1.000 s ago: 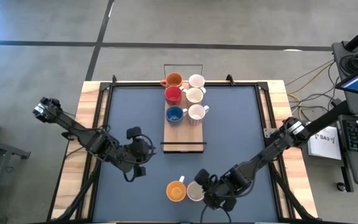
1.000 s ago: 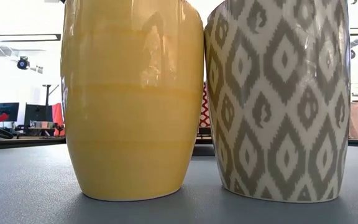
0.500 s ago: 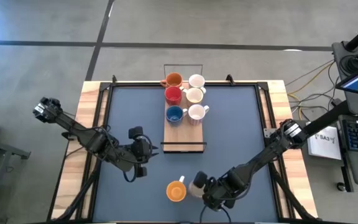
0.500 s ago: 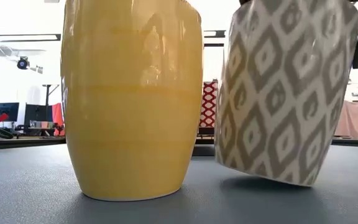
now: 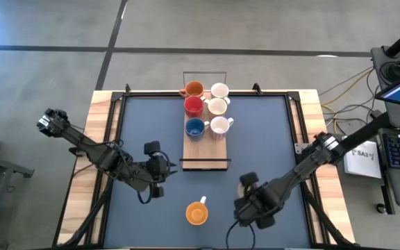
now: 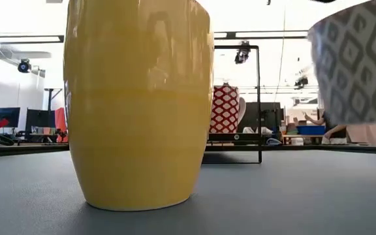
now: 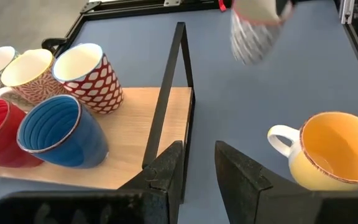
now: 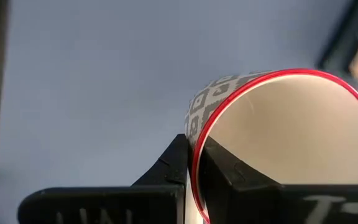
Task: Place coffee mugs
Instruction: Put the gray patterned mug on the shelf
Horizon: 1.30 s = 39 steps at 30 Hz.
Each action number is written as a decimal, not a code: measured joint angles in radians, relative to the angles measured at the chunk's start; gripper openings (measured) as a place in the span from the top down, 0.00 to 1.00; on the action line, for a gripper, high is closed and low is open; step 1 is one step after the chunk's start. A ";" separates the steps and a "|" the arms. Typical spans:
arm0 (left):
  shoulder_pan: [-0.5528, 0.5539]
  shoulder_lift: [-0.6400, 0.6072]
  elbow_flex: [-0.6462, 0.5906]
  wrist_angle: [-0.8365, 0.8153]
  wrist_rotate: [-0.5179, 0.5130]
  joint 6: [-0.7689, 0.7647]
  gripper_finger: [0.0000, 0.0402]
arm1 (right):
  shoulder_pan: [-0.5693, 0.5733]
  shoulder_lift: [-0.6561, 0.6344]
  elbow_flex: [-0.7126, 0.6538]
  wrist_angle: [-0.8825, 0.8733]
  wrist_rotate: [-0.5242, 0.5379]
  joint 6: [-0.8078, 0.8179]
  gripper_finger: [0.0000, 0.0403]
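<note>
A grey-diamond coffee mug point(image 8: 272, 137) with a red rim hangs tipped above the table, my right gripper point(image 8: 194, 149) shut on it near the front edge, right of centre point(image 5: 245, 198). The low view shows the mug point(image 6: 354, 65) clear of the table. An orange mug point(image 5: 196, 212) stands upright on its base on the mat. Several more mugs stand on the wooden tray point(image 5: 205, 149) at the far centre. My left gripper point(image 7: 199, 168) waits open left of the tray point(image 5: 155, 170), with nothing between its fingers. My right gripper pinches the patterned mug's wall at the red rim point(image 8: 193, 163), one finger inside the mug and one outside. The mug is lifted clear of the table and tilted, its mouth turned toward the wrist camera.
A black wire frame point(image 7: 169, 93) rises at the tray's near end, between the tray and the open mat. The mat's raised black border point(image 5: 120, 139) and the wooden table edges surround the work area. Bare mat lies right of the orange mug.
My right gripper has lifted the patterned mug from beside the orange mug, tilted it slightly, and carried it up and toward the table's right edge. The orange mug stays where it was.
</note>
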State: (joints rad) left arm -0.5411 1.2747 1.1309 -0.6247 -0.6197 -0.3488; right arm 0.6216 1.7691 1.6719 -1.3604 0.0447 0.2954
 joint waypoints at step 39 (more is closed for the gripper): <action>0.000 -0.001 0.000 -0.055 0.002 0.079 0.81 | -0.566 -0.094 -0.076 0.209 -0.047 -0.422 0.97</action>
State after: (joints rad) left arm -0.5415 1.2736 1.1309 -0.6799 -0.6174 -0.2703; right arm 0.0556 1.6748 1.5959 -1.1513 -0.0024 -0.1271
